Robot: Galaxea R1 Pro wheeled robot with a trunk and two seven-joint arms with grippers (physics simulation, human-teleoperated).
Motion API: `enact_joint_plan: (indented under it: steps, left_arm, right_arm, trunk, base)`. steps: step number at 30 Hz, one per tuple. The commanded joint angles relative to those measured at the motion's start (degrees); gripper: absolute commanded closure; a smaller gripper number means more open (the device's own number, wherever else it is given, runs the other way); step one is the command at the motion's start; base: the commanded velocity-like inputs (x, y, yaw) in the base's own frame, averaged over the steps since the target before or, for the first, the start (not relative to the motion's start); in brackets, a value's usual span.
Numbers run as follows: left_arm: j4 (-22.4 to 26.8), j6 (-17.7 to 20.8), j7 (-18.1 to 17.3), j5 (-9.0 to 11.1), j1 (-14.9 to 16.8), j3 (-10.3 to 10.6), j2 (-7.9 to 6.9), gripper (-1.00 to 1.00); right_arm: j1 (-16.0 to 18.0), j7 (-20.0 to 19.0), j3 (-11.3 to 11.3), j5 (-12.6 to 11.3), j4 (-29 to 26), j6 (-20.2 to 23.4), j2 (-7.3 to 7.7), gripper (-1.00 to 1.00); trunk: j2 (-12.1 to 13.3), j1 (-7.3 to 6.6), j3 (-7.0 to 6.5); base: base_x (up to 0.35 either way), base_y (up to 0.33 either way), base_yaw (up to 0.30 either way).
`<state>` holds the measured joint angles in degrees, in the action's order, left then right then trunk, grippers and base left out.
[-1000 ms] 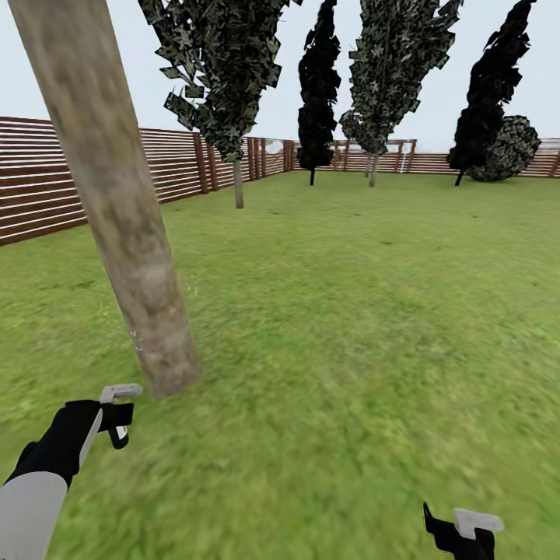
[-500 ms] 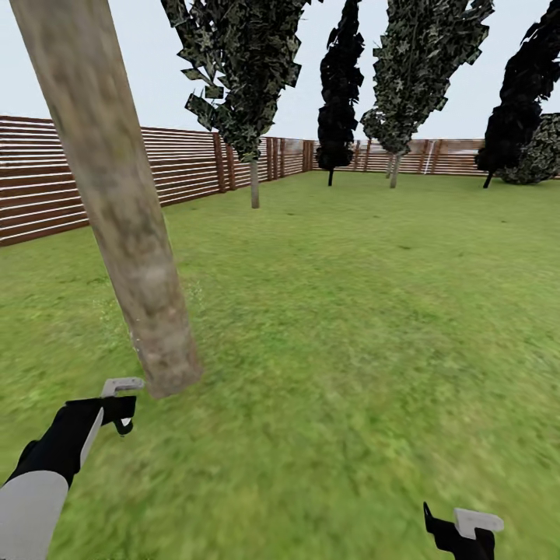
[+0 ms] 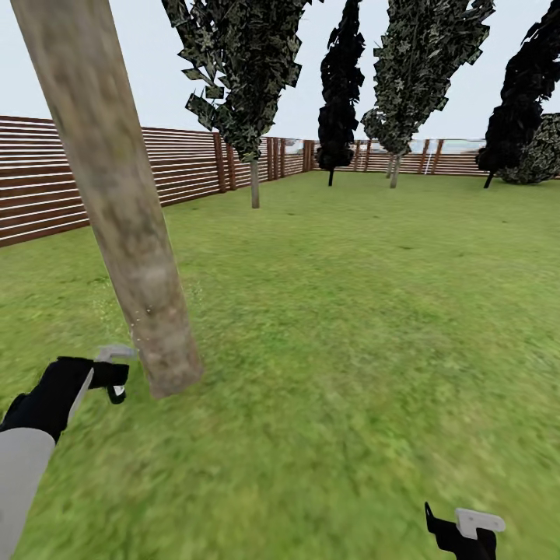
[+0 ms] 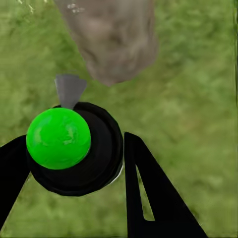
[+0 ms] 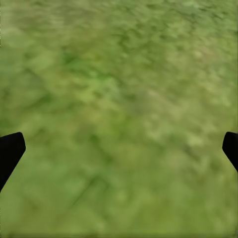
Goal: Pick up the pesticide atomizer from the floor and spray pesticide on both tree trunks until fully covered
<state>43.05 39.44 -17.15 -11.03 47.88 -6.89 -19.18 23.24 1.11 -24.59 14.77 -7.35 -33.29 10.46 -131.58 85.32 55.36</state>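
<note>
Left pincer [image 3: 115, 373]: clamped on the pesticide atomizer [image 4: 74, 148], a black round-bodied sprayer with a bright green cap and a grey nozzle. In the left wrist view the two black fingers [image 4: 148, 198] sit either side of the body, touching it. The grip is around the body, below the cap, which leaves the nozzle free and unobstructed.

Aim: the nozzle points at the base of the nearest tree trunk [image 3: 124, 210], a thick grey-tan mottled column leaning across the head view. The atomizer is held low, just beside the foot of the trunk and apart from it, not touching. In my judgement this placement is deliberate: it brings spray onto the lowest part of the bark from close by. A few fine pale specks show on and around the lower trunk [image 4: 111, 39], which suggests pesticide is landing there; how much of the trunk is covered cannot be told.

Right pincer [image 3: 464, 533]: fingers apart, nothing between them. The right wrist view has only grass between the two finger tips. It hangs low at the robot's side, well apart from the trunk, evidently parked out of the way.

Surroundings: green grass floor [image 3: 350, 327], brown slat fence [image 3: 47, 187], and further trees [image 3: 249, 85] well back along it.

Assessment: spraying of the first trunk is in hand; the upper trunk and the second tree appear to remain outstanding.
</note>
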Motion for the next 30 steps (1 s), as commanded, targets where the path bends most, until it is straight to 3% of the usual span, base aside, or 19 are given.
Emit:
enact_joint_plan:
  steps: [1,2,3,6,8,13,16,18,19,21,24,28,30]
  left_arm:
    - [0.29,0.24,-1.07,-0.89,0.22,2.31,0.06,1.00]
    - [1.01,1.45,-4.37,-0.72,0.81,4.25,-0.12,1.00]
    - [1.34,2.36,-8.36,-0.96,1.11,4.76,-1.12,1.00]
    - [1.41,2.61,-10.67,-0.94,0.69,4.80,-4.49,1.00]
    - [1.45,2.65,-12.44,-1.06,0.93,4.78,-5.73,1.00]
    - [1.87,2.75,-13.32,-0.90,1.16,5.07,-5.71,1.00]
    - [4.76,2.82,-13.42,-0.79,1.22,5.15,-5.97,1.00]
    - [5.54,3.06,-13.50,-0.97,1.60,5.01,-6.80,1.00]
    - [5.74,3.20,-13.52,-0.92,1.99,4.97,-8.99,1.00]
    - [5.80,3.22,-15.14,-0.84,1.31,5.39,-10.66,1.00]
    - [5.10,3.07,-18.48,-0.96,1.23,5.28,-10.46,1.00]
    - [4.92,3.10,-19.02,-1.19,1.18,4.84,-11.26,1.00]
    - [5.03,2.87,-18.80,-1.45,-0.67,5.23,-11.33,1.00]
  right_arm:
    - [0.05,0.12,-0.42,0.61,0.06,-0.20,0.00,-1.00]
    - [0.05,0.12,-0.41,0.61,0.06,-0.20,0.00,-1.00]
    - [0.05,0.12,-0.39,0.61,0.05,-0.20,0.00,-1.00]
    - [0.05,0.12,-0.37,0.61,0.12,-0.20,-0.08,-1.00]
    - [0.05,0.12,-0.37,0.61,0.14,-0.20,-0.09,-1.00]
    - [0.05,0.12,-0.37,0.61,0.12,-0.20,-0.09,-1.00]
    - [0.05,0.12,-0.37,0.61,0.14,-0.20,-0.17,-1.00]
    - [0.05,0.12,-0.37,0.61,0.14,-0.20,-0.22,-1.00]
    - [0.05,0.12,-0.37,0.61,0.14,-0.20,-0.25,-1.00]
    - [0.05,0.12,-0.37,0.61,0.14,-0.20,-0.34,-1.00]
    - [0.05,0.10,-0.37,0.61,0.14,-0.20,-0.35,-1.00]
    - [0.05,0.09,-0.37,0.61,0.14,-0.20,-0.35,-1.00]
    - [0.05,0.04,-0.37,0.62,0.14,-0.20,-0.35,-1.00]
  trunk:
    - [-0.02,-0.01,0.05]
    - [-0.02,-0.01,0.05]
    - [-0.02,-0.01,0.05]
    - [-0.02,-0.01,0.05]
    - [-0.02,-0.01,0.05]
    - [-0.02,-0.01,0.05]
    - [-0.02,-0.01,0.05]
    - [-0.02,-0.01,0.05]
    - [-0.02,-0.01,0.05]
    - [-0.02,-0.01,0.05]
    - [-0.02,-0.01,0.05]
    - [-0.02,-0.01,0.05]
    - [-0.02,-0.01,0.05]
  base:
    - [0.000,0.000,0.000]
    - [0.000,0.000,0.000]
    - [0.000,0.000,0.000]
    - [0.003,0.000,0.000]
    - [0.181,0.041,0.000]
    - [0.253,0.096,0.000]
    - [0.017,0.006,0.000]
    - [0.003,0.001,0.000]
    - [0.000,0.000,0.000]
    - [0.000,0.000,0.000]
    - [0.000,0.000,0.000]
    - [0.000,0.000,0.000]
    - [0.000,0.000,0.000]
